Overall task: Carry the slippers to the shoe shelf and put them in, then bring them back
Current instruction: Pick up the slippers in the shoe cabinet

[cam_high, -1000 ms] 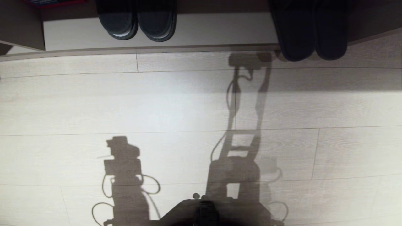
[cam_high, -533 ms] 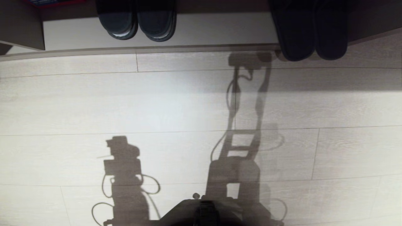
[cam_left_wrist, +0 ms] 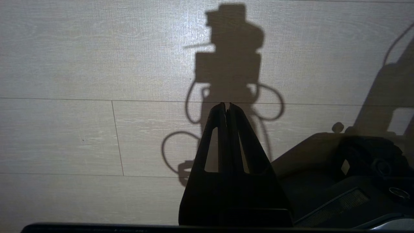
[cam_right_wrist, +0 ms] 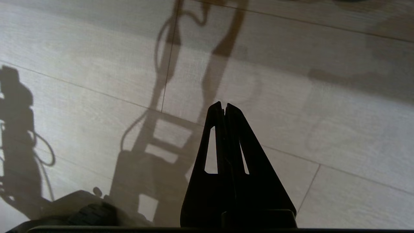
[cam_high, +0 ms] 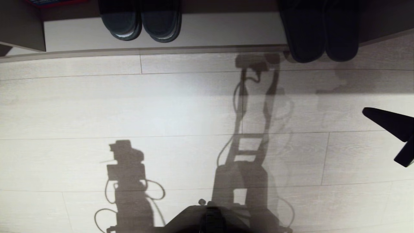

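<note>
Head view, looking down on a pale plank floor (cam_high: 181, 110). Nearest the camera, the robot's dark base (cam_high: 210, 218) sits at the bottom edge, with shadows of the robot's structure cast across the planks ahead of it. The right gripper (cam_high: 367, 111) enters from the right edge, a dark pointed shape above bare floor, its fingers pressed together with nothing between them; the right wrist view shows the same closed tips (cam_right_wrist: 223, 105) over empty planks. The left gripper (cam_left_wrist: 226, 104) appears only in the left wrist view, likewise closed and empty, hanging over floor beside the base. Beyond the right gripper and slightly to its left, well apart from it, the slippers (cam_high: 321, 35) lie side by side, rounded ends toward the robot and overhanging the front lip of the shoe shelf (cam_high: 226, 30); their far ends are cut off by the frame. Farther to the gripper's left, on the same shelf board, stands a shinier black pair of sandals (cam_high: 140, 21). At the far left corner a red-edged object (cam_high: 55, 2) shows, possibly a book, too cropped to identify.
</note>
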